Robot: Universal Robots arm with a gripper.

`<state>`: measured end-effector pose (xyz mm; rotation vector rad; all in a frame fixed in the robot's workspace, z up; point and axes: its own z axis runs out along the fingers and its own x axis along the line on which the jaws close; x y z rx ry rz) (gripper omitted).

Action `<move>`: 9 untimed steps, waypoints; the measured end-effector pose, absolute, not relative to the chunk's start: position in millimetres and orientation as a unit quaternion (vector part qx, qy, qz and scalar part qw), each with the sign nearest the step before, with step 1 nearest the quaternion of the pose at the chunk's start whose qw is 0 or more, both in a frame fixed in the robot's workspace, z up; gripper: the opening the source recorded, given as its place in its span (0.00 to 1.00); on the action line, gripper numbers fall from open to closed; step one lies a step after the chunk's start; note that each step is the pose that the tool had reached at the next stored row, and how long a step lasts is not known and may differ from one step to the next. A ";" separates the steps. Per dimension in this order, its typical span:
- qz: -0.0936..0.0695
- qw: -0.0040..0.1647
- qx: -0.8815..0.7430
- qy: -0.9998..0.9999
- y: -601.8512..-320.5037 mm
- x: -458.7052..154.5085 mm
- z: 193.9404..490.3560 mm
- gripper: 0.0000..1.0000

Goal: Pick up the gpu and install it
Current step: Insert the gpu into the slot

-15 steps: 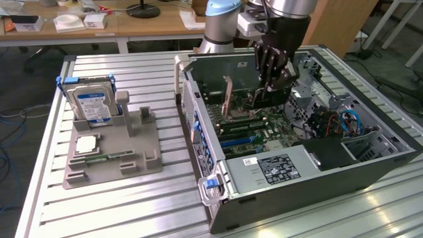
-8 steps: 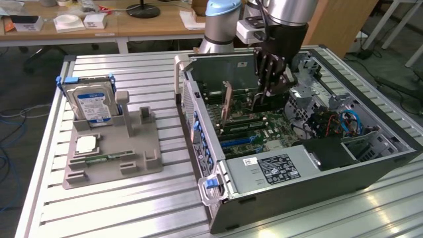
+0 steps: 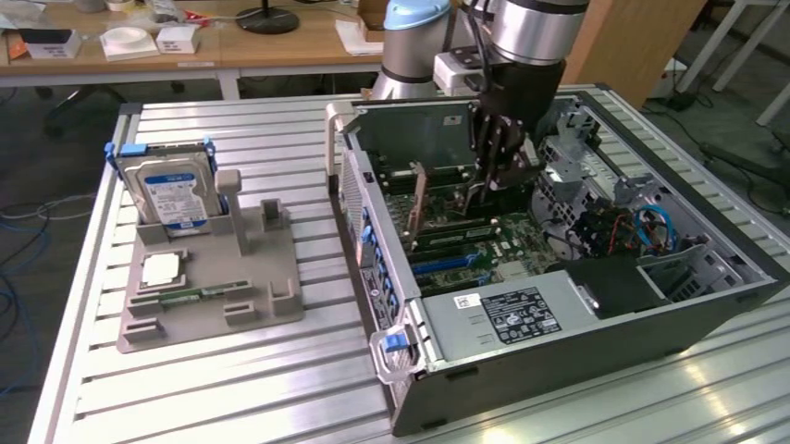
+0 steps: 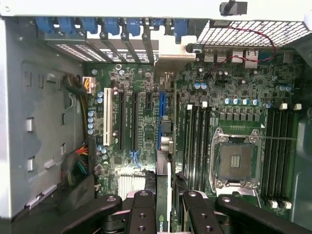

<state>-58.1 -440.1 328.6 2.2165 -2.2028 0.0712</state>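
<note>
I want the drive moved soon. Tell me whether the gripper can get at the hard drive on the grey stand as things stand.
Probably not. The gripper is down inside the open computer case, shut on the gpu, and the case's wall stands between it and the hard drive.

My slatted metal worktable [image 3: 222,379] carries a grey holder [image 3: 216,319] at the exterior view's left. In it a hard drive [image 3: 170,192] with a blue-white label stands upright, while a memory stick [image 3: 198,294] and a pale square chip [image 3: 162,269] lie flat. At the exterior view's right lies the open computer case [image 3: 556,351] — my wrist view shows its motherboard [image 4: 141,117], processor socket [image 4: 237,163] and blue latches [image 4: 92,24] — with a wooden desk [image 3: 284,46] behind.
</note>
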 end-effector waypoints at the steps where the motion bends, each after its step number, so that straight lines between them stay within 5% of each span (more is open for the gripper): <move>1: 0.023 0.008 0.707 -0.707 -440.1 -58.3 326.7 0.26; 9: 0.025 0.009 0.701 -0.713 -444.4 -59.2 316.1 0.26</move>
